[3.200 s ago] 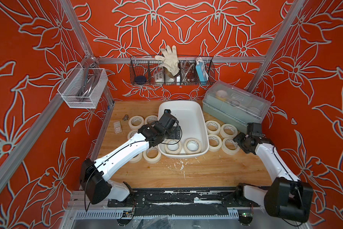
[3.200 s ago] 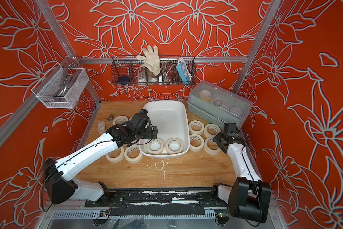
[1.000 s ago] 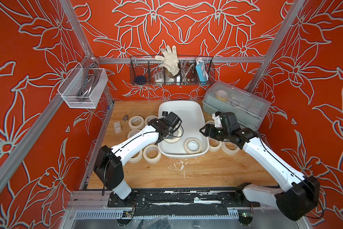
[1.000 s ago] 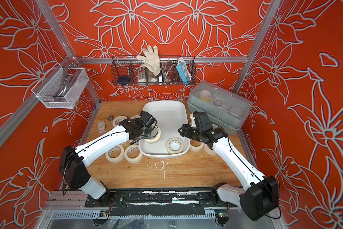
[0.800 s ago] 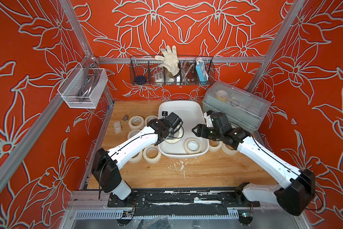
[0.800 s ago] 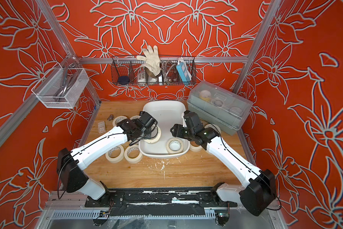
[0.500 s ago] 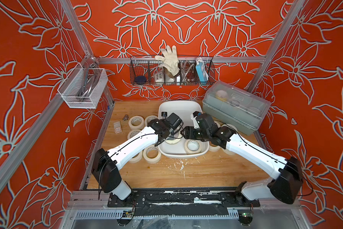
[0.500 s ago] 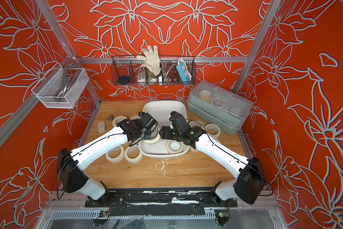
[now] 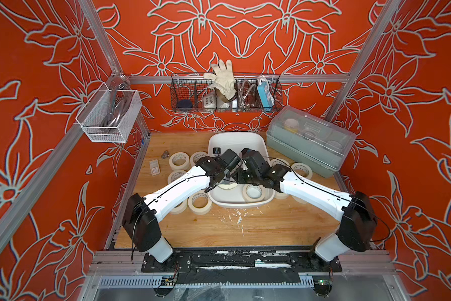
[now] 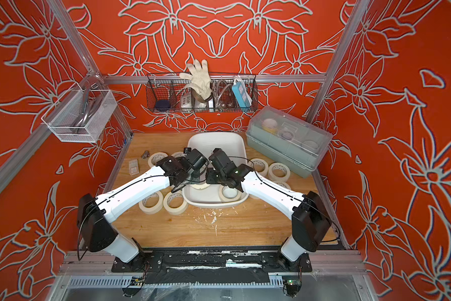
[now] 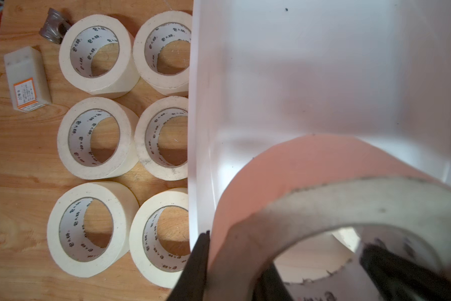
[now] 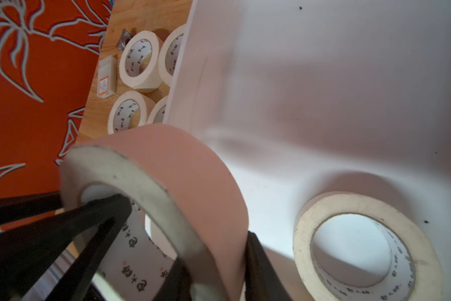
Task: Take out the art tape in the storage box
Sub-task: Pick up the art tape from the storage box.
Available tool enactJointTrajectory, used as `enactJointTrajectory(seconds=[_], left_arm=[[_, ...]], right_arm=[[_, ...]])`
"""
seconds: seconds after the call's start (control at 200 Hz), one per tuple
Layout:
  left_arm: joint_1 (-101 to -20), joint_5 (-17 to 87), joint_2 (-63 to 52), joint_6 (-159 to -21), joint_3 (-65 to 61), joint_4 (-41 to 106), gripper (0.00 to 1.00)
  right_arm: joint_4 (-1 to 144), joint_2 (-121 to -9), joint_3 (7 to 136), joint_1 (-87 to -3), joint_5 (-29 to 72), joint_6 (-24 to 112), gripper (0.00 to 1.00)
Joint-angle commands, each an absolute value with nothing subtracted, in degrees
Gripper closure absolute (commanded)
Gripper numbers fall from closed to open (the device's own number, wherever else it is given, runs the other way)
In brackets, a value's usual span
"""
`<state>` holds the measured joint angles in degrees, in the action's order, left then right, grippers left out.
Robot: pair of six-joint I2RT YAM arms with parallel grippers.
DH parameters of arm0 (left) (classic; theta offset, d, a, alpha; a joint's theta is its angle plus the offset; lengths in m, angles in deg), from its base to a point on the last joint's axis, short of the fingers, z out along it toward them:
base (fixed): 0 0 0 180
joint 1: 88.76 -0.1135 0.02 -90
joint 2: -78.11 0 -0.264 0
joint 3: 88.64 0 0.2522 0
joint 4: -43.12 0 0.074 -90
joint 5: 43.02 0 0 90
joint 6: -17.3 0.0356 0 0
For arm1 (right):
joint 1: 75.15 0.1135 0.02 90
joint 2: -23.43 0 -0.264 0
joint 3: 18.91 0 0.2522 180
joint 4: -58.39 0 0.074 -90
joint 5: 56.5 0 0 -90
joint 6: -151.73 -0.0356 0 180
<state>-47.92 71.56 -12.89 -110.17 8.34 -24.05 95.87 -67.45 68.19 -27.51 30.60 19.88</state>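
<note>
Nearest, on the counter, six rolls lie flat in pairs just beside the box, with a few more on its other side. In the box's near end one roll lies flat on the floor; the far end is bare.

Above that near end the held roll hangs tilted and seems clear of the floor. The left gripper has its fingers clamped on the roll's wall, one in the core and one outside. The right gripper looks clamped on the wall across from it in the same way.

The tape should handle easily. It is a light, stiff ring, its matt paper skin should not slip much, and its card core should resist a squeeze. The wall is the place to grip, since the whole ring is likely too wide for the fingers.

Farther back, the lidded box holds a few round things I cannot name through the lid. On the back wall a wire basket carries a glove and a blue power strip.
</note>
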Motion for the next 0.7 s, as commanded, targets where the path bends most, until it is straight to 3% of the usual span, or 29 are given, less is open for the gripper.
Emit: enactJointTrajectory(seconds=[0.0,0.08,0.12,0.21,0.295,0.691], left_arm=[[-48.4,67.8,-13.1,-107.2,9.3,-22.8,1.0],[-48.4,61.1,-12.4,-104.5,8.8,-20.1,0.98],[-48.4,58.9,-11.8,-104.5,8.6,-19.4,0.9],[-48.4,55.5,-9.7,-104.7,7.1,-17.2,0.58],[-48.5,54.6,-7.5,-104.8,6.3,-15.8,0.42],[-48.5,54.0,-1.0,-102.6,4.6,-13.6,0.22]], right_arm=[[97.3,-67.4,70.4,-27.2,31.1,23.4,0.87],[99.3,-67.9,71.6,-27.2,31.8,24.3,0.94],[100.3,-68.2,72.2,-27.3,31.9,24.8,1.0],[103.6,-68.6,73.7,-27.4,32.5,25.9,1.0],[106.7,-68.1,74.9,-27.5,33.9,27.2,1.0],[125.3,-65.4,80.2,-30.5,43.3,35.1,1.0]])
